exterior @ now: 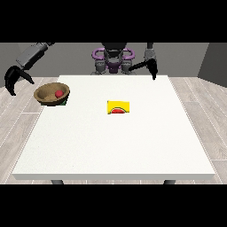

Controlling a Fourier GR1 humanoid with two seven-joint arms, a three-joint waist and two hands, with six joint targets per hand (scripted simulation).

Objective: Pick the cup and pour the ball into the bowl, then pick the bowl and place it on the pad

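A brown wooden bowl (52,93) sits near the table's left edge with a red ball (58,93) inside it. Under the bowl a dark green pad (64,103) shows only as a small corner. A yellow cup (119,107) lies on its side at the table's middle, the red print on its outside facing the camera. The hand at the view's left (12,79) hangs beyond the table's left edge, apart from the bowl, fingers relaxed and holding nothing. The hand at the view's right (153,68) hangs above the table's far edge, fingers pointing down, holding nothing.
The large white table (115,146) spreads toward the camera. The robot's torso (113,60) stands behind the far edge. Grey plank floor surrounds the table.
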